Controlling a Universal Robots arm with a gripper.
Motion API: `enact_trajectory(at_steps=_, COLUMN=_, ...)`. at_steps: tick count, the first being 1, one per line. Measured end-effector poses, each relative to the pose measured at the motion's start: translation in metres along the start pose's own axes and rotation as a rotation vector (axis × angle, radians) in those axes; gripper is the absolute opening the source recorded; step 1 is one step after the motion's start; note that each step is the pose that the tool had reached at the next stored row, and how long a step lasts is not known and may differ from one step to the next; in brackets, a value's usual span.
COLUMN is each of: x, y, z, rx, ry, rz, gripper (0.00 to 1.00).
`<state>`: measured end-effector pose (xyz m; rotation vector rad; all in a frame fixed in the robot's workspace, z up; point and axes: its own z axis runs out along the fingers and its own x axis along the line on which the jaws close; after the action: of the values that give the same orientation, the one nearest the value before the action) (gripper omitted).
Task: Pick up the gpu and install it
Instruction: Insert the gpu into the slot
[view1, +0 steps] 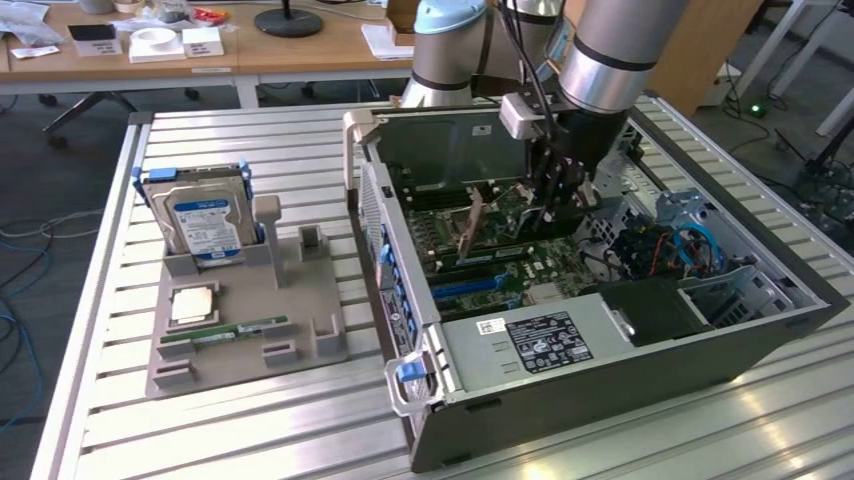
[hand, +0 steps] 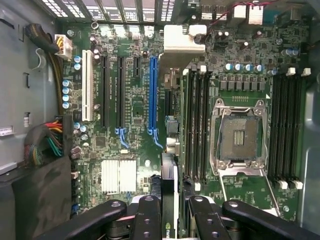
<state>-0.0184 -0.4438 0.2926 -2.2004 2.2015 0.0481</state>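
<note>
- Tabletop of slatted metal (view1: 200, 430) is carrying, at the exterior view's left, a grey moulded parts tray (view1: 310, 335). On it a boxy silver hard drive with a blue-and-white label (view1: 200, 220) is standing upright and a narrow green RAM stick (view1: 227, 330) is lying flat.
- Further right, an open dark computer case (view1: 601, 390) is lying on its side, its green motherboard (hand: 135, 115) facing up.
- Over that board the black gripper (hand: 172, 205) is reaching down into the case. Its fingers (hand: 147, 215) are clamping the gpu (hand: 170, 182), a thin dark card seen edge-on between them.
- The gpu is hanging above the board, seemingly not seated. Its long axis is running parallel to the long blue expansion slot (hand: 152, 95), which is lying just beside the card's line, towards the white slot (hand: 87, 85), not directly beneath.
</note>
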Motion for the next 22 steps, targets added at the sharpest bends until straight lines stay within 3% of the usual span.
enact_trajectory(at_steps=22, x=0.0, y=0.0201, z=0.0015, rx=0.0001, ry=-0.0002, rz=0.0, gripper=0.26)
